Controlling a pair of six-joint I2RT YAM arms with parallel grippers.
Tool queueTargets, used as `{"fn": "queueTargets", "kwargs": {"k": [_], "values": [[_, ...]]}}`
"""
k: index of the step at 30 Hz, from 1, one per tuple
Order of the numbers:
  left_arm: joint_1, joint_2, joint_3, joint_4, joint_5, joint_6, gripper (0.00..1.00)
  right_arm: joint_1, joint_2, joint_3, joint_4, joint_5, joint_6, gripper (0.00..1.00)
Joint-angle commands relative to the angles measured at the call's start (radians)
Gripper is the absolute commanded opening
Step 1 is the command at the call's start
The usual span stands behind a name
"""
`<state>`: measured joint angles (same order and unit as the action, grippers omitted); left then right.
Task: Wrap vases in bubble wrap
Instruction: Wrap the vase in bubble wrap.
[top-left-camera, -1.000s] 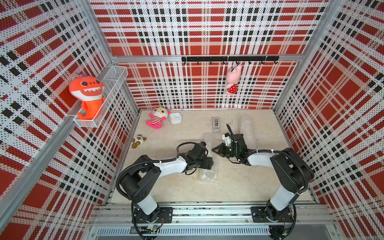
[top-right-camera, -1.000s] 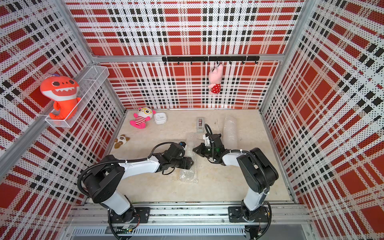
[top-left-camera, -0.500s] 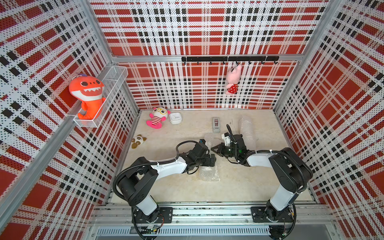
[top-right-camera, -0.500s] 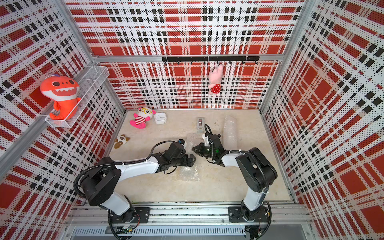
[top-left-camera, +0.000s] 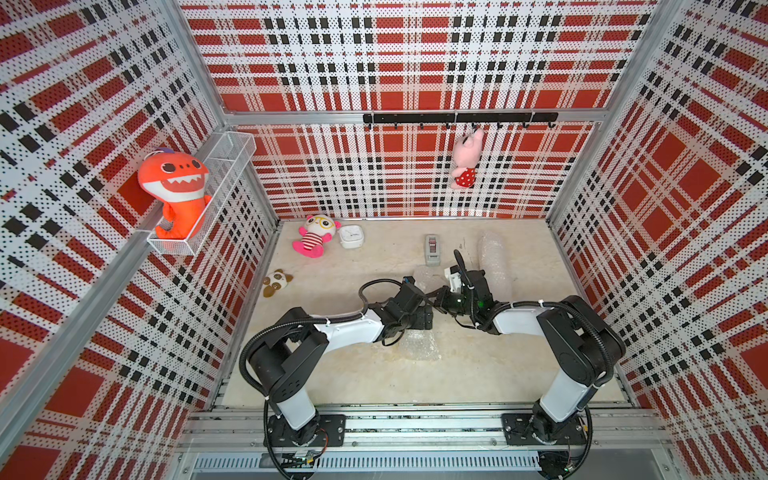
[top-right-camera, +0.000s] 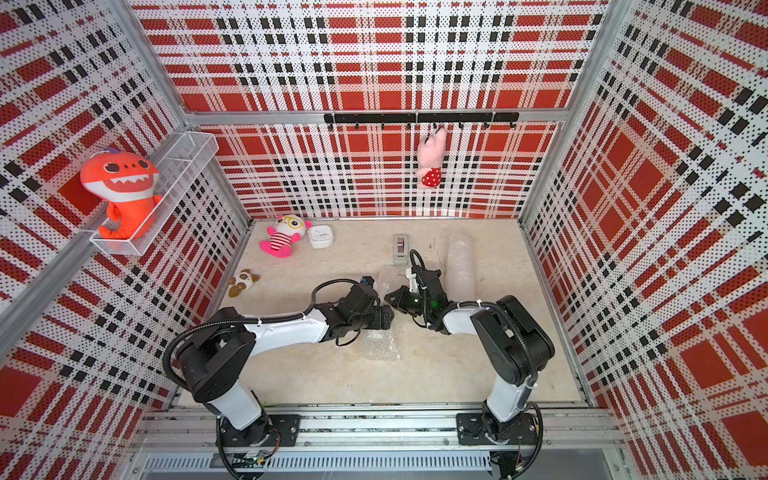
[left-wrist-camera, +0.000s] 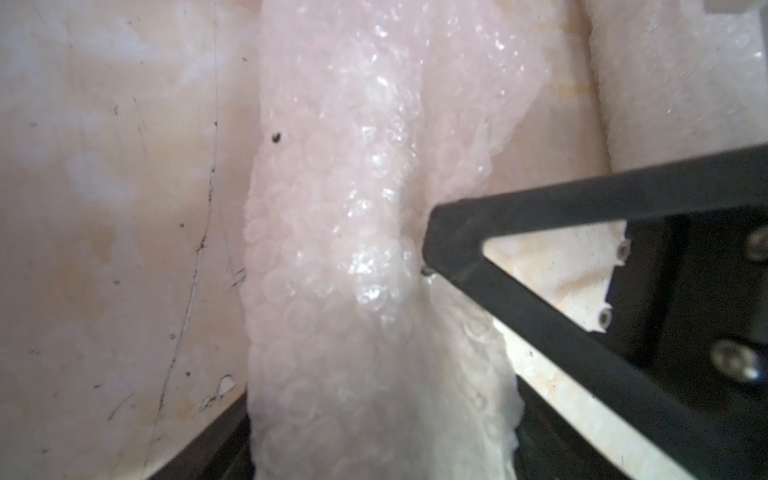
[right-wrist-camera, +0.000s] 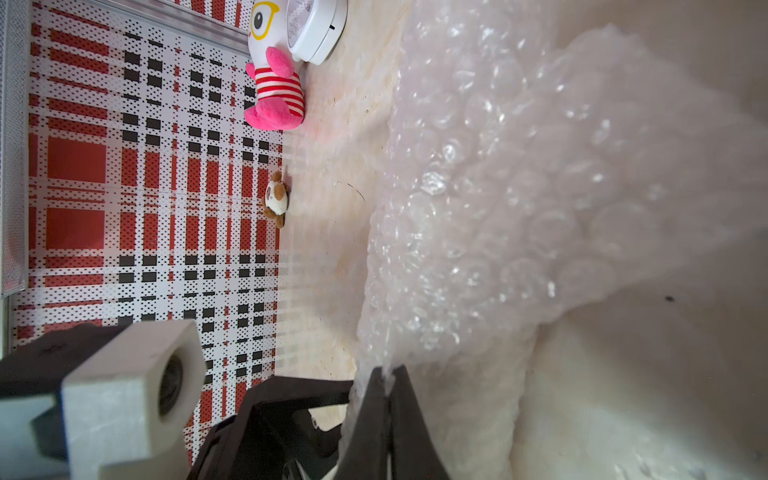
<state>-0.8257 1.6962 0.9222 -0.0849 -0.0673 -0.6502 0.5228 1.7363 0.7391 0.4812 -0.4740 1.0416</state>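
A bundle of bubble wrap (top-left-camera: 419, 345) lies mid-table in both top views, its far end (top-right-camera: 388, 277) showing beyond the arms. No bare vase shows; the vases are hidden. My left gripper (top-left-camera: 426, 322) reaches in from the left and straddles the bundle's middle. In the left wrist view the bundle (left-wrist-camera: 332, 249) fills only part of the gap between the wide-set jaws of my left gripper (left-wrist-camera: 382, 457). My right gripper (top-left-camera: 436, 300) comes in from the right. In the right wrist view my right gripper (right-wrist-camera: 389, 374) is shut, pinching an edge of the bubble wrap (right-wrist-camera: 498, 187).
A second bubble-wrap roll (top-left-camera: 492, 266) lies at the back right, close behind the right arm. A grey tape dispenser (top-left-camera: 432, 249) stands behind the grippers. A small white box (top-left-camera: 351, 237), a pink plush (top-left-camera: 313, 237) and a small brown plush (top-left-camera: 276, 282) sit at the back left.
My left gripper has moved only a little. The right gripper has hardly moved and keeps its pinch.
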Motion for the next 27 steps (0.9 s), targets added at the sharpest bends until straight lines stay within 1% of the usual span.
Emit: {"fn": "queueTargets", "kwargs": {"k": [1, 2, 5, 8, 10, 13, 16, 18, 21, 24, 27], "values": [[-0.007, -0.02, 0.001, 0.031, 0.015, 0.018, 0.8, 0.013, -0.024, -0.007, 0.008, 0.005, -0.022, 0.12], [-0.004, -0.025, -0.01, 0.033, 0.024, 0.025, 0.79, 0.014, -0.037, -0.007, -0.003, 0.012, -0.034, 0.15], [0.018, -0.04, -0.045, 0.042, 0.067, 0.038, 0.75, 0.013, -0.099, -0.012, -0.083, 0.04, -0.097, 0.32], [0.041, -0.068, -0.081, 0.045, 0.09, 0.044, 0.71, 0.014, -0.187, -0.028, -0.234, 0.089, -0.19, 0.34], [0.051, -0.089, -0.099, 0.059, 0.123, 0.057, 0.69, 0.013, -0.245, -0.06, -0.303, 0.115, -0.235, 0.35], [0.061, -0.099, -0.116, 0.06, 0.158, 0.072, 0.67, 0.021, -0.272, -0.089, -0.377, 0.089, -0.285, 0.31], [0.073, -0.096, -0.13, 0.059, 0.184, 0.086, 0.66, 0.065, -0.256, -0.113, -0.387, 0.071, -0.321, 0.26], [0.079, -0.1, -0.137, 0.06, 0.203, 0.09, 0.65, 0.093, -0.241, -0.124, -0.346, 0.033, -0.334, 0.21], [0.08, -0.107, -0.138, 0.063, 0.209, 0.089, 0.66, 0.128, -0.227, -0.134, -0.266, -0.031, -0.311, 0.2], [0.085, -0.105, -0.131, 0.077, 0.209, 0.074, 0.66, 0.154, -0.201, -0.11, -0.28, -0.043, -0.323, 0.18], [0.091, -0.102, -0.13, 0.104, 0.21, 0.042, 0.69, 0.162, -0.172, -0.122, -0.206, -0.072, -0.296, 0.15]]}}
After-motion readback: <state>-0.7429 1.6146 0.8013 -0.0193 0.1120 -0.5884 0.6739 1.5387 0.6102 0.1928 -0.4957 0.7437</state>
